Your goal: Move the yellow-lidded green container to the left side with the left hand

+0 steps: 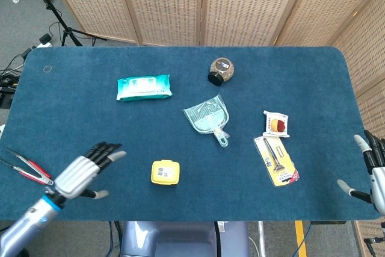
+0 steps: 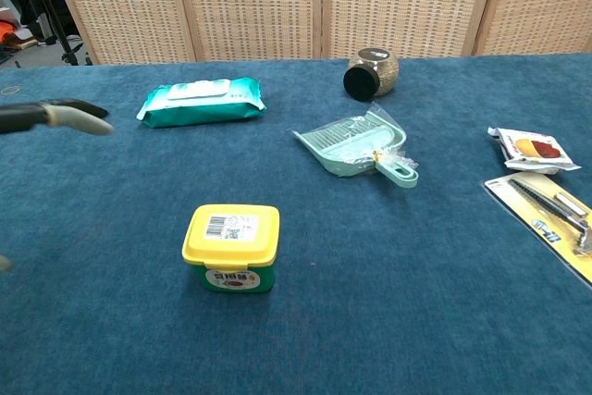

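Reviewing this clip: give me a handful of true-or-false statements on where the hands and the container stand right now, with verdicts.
1. The left hand is open, left of the container, not touching it. True.
2. The container's yellow lid is off. False: the lid sits on the green tub.
3. The right hand holds the dustpan. False: it sits open at the table's right edge, far from the dustpan.
4. The wipes pack lies farther back than the container. True.
5. The jar stands upright. False: it lies on its side.
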`<control>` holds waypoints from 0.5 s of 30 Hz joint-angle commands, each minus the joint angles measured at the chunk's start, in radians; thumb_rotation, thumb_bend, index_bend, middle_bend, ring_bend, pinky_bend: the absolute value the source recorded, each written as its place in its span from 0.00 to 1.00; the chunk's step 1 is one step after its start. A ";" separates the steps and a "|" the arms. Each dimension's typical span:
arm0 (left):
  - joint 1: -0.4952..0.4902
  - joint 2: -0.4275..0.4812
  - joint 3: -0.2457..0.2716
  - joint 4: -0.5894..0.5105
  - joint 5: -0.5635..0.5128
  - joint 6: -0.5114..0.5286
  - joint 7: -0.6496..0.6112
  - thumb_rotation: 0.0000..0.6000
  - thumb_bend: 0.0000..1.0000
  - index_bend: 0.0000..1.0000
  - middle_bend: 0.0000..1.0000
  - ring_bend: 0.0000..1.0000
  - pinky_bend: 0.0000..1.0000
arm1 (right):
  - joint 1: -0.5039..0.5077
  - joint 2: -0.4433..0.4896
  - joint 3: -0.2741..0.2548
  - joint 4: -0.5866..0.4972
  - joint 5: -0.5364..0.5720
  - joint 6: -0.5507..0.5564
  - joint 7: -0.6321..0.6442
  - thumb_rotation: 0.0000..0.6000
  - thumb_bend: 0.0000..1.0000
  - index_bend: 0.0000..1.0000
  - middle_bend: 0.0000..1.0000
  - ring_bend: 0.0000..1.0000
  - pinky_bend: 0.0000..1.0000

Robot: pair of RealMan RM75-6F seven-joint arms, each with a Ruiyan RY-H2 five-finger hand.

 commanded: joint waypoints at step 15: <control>-0.149 -0.392 -0.136 0.019 -0.373 -0.244 0.308 1.00 0.03 0.00 0.00 0.00 0.00 | 0.004 0.008 0.006 0.008 0.010 -0.006 0.032 1.00 0.00 0.00 0.00 0.00 0.00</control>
